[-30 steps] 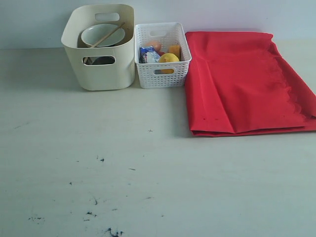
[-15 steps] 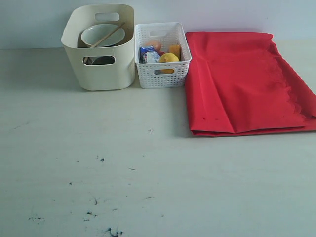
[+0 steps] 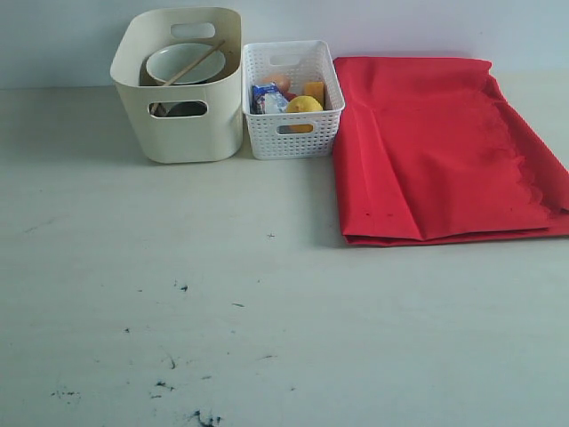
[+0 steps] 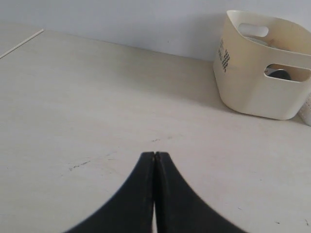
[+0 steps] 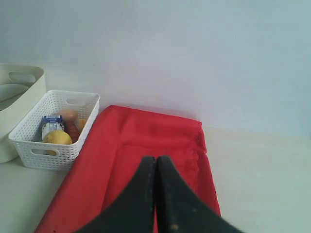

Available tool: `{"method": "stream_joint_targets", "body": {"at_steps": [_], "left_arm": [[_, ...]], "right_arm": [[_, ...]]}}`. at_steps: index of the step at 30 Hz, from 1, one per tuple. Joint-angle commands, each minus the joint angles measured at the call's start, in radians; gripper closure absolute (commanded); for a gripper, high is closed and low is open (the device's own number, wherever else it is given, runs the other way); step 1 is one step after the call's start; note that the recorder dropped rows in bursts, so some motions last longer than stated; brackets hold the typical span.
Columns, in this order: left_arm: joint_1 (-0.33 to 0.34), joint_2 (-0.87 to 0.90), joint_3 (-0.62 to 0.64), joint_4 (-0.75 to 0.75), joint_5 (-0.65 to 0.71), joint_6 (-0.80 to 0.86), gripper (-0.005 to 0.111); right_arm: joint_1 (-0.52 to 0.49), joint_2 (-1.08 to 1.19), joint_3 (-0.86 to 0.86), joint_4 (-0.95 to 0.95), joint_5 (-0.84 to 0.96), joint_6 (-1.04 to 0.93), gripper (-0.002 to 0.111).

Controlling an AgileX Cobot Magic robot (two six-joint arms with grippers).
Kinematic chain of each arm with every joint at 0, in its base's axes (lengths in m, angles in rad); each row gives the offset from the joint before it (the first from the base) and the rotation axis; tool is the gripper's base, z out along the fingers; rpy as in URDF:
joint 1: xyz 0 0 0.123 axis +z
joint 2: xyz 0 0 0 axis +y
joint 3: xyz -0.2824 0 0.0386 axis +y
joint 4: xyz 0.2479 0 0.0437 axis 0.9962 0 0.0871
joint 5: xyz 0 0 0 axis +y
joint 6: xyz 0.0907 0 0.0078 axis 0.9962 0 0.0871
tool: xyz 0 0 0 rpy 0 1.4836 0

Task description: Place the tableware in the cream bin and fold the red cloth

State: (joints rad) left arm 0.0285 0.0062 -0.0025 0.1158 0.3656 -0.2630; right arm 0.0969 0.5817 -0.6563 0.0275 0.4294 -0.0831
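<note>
**Both claws shut and empty, bin loaded, cloth lying flat**

Exterior view: the cream bin (image 3: 178, 116) stands at the upper left of the frame. A pale bowl (image 3: 182, 64) sits inside it with a wooden chopstick (image 3: 192, 61) leaning across the bowl. Something dark shows through the bin's oval handle hole, too hidden to name. Just to the right, almost touching, is the white basket (image 3: 293, 133), which holds food, among it a lemon (image 3: 305, 104). The red cloth (image 3: 436, 151) fills the upper right, flat on the table (image 3: 267, 320). Doubled layers show along its lower edge and a scalloped edge runs down its right side. No tableware lies loose on the table, and neither arm appears in this view.

Left wrist view: the left claw (image 4: 154, 156) has its two black tips pressed together and holds nothing. It hangs over bare table, with the cream bin well beyond it.

Right wrist view: the right claw (image 5: 156, 159) is likewise pinched shut and empty, poised over the red cloth, with the basket off to one side.

Handling, as a judgement: the cloth looks light, limp and thin, so it will sag and drag rather than hold a shape. The best hold is a pinch at a corner or along a free edge, ideally both near corners at once, catching every layer. The smooth weave may slip from a shallow pinch. The bowl looks rigid and possibly breakable, and it is best left where it sits.
</note>
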Motion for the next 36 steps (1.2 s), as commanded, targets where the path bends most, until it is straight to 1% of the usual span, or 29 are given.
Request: {"method": "stream_joint_targets", "body": {"at_steps": [1,29,31,36], "left_arm": [[0.0,-0.006,0.003,0.006,-0.004,0.005,0.107],[0.0,-0.006,0.003,0.006,-0.004,0.005,0.107],[0.0,-0.006,0.003,0.006,-0.004,0.005,0.107],[0.0,-0.006,0.003,0.006,-0.005,0.005,0.107]], "right_arm": [[-0.005,0.002,0.003,-0.001,-0.015,0.002,0.108],[-0.005,0.0,0.003,-0.001,-0.013,-0.002,0.108],[-0.005,-0.029,0.012,0.005,-0.015,0.018,0.108],[-0.005,-0.248,0.187,0.005,-0.071,0.067,0.108]]}}
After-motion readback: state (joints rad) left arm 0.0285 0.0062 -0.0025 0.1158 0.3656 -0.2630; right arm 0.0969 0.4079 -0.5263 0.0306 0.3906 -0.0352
